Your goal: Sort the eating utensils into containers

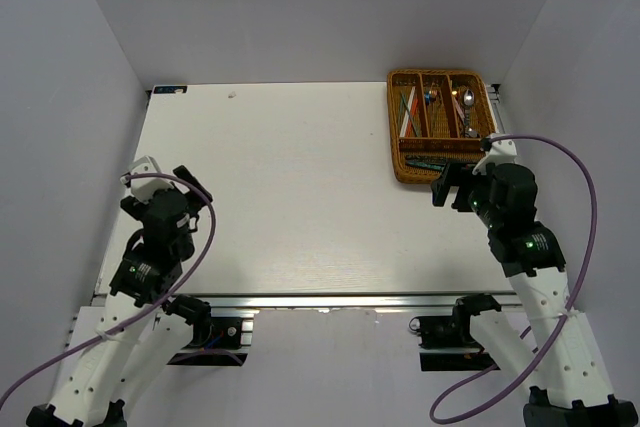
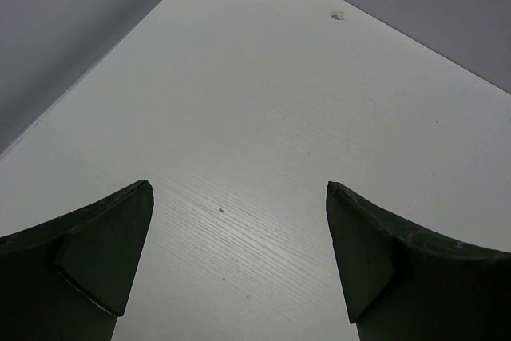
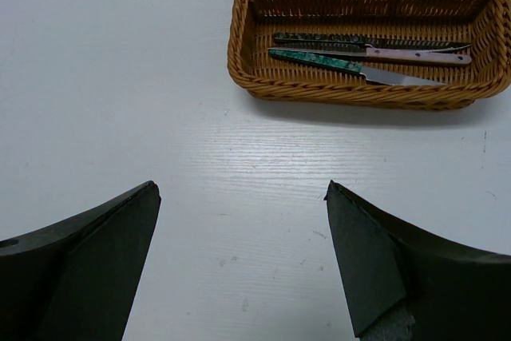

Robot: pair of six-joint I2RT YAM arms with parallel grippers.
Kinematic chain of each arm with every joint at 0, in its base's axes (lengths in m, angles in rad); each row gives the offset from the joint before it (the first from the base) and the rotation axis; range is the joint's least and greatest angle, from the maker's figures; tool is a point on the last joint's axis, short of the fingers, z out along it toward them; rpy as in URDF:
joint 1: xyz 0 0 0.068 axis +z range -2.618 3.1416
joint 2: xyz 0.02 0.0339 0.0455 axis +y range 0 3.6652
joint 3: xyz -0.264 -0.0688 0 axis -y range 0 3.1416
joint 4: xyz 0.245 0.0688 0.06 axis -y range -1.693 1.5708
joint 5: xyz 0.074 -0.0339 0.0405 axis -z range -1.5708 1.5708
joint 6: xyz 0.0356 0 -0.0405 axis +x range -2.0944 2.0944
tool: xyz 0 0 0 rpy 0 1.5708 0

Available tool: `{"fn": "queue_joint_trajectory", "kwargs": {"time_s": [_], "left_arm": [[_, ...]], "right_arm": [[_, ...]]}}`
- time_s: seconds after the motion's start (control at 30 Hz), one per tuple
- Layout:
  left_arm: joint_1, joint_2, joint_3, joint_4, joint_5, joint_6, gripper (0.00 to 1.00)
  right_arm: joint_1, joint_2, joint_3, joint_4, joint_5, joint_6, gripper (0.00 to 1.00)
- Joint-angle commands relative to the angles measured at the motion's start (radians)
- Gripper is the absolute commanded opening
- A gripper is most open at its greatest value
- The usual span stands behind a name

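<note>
The brown wicker cutlery tray (image 1: 395, 127) stands at the table's far right; it also shows in the right wrist view (image 3: 239, 45). Its crosswise near slot holds three knives (image 3: 359, 52). Its long slots hold chopsticks (image 1: 409, 112), a fork or similar (image 1: 431, 99) and spoons (image 1: 467, 105). My right gripper (image 1: 447, 187) is open and empty, just in front of the tray's near edge; in the right wrist view (image 3: 239, 197) only bare table lies between its fingers. My left gripper (image 1: 190, 185) is open and empty at the table's left; the left wrist view (image 2: 239, 189) shows only bare table.
Grey walls enclose the table on three sides. A small blue tag (image 1: 166, 89) sits at the far left corner. A tiny white speck (image 2: 337, 15) lies near the far edge.
</note>
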Motion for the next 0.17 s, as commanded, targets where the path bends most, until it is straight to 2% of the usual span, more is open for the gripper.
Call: {"fn": "queue_joint_trajectory", "kwargs": {"time_s": [0.0,0.13], "left_arm": [[0.002,0.007,-0.011,0.015,0.034,-0.002,0.98],[0.002,0.02,-0.013,0.016,0.041,-0.002,0.98]], "right_arm": [[0.006,0.0,-0.009,0.045,0.009,0.011,0.9],[0.005,0.008,-0.022,0.053,0.006,0.019,0.89]]}}
